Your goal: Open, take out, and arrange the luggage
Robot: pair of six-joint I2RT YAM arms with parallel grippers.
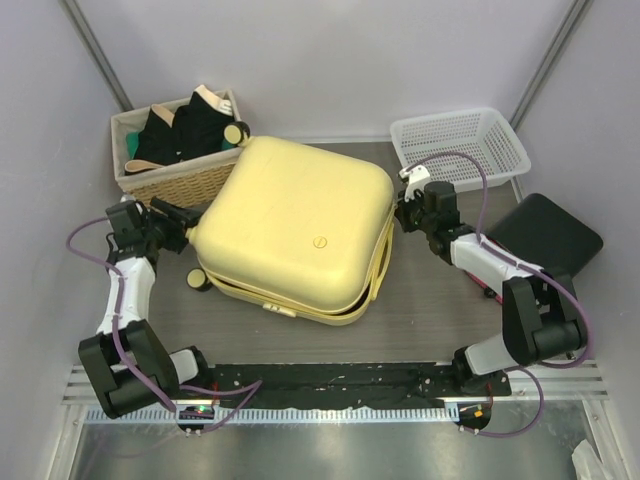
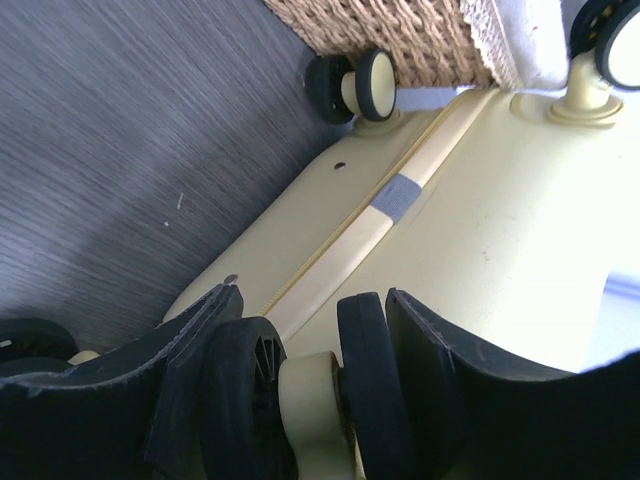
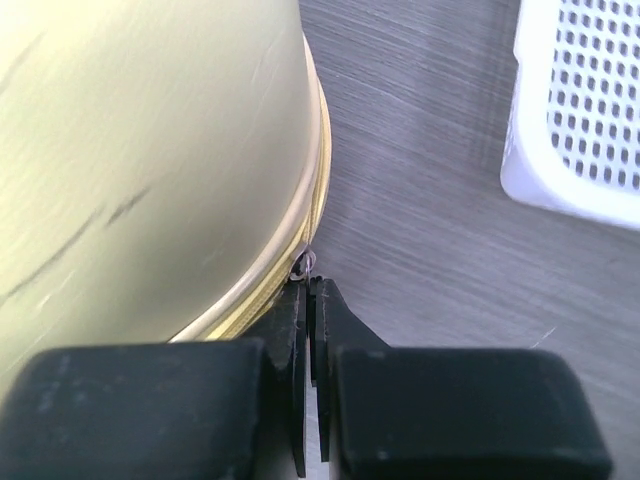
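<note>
The luggage (image 1: pixel 290 225) is a big pale-yellow hard-shell case lying flat in the middle of the table, its lid down. At its left end my left gripper (image 1: pixel 185 225) has its jaws round a twin black caster wheel (image 2: pixel 372 390) of the luggage (image 2: pixel 500 200), a finger pressed against each outer side. In the left wrist view the gripper (image 2: pixel 313 300) fills the bottom edge. My right gripper (image 1: pixel 405 205) is at the case's right side, shut (image 3: pixel 308 285) on the small metal zipper pull (image 3: pixel 305 264) at the seam of the luggage (image 3: pixel 130 150).
A wicker basket (image 1: pixel 165 150) of dark clothes touches the case's far-left corner, and its weave (image 2: pixel 400 30) shows behind another caster (image 2: pixel 365 85). A white plastic basket (image 1: pixel 460 145) (image 3: pixel 580 100) stands at the back right. A black box (image 1: pixel 545 235) lies behind the right arm.
</note>
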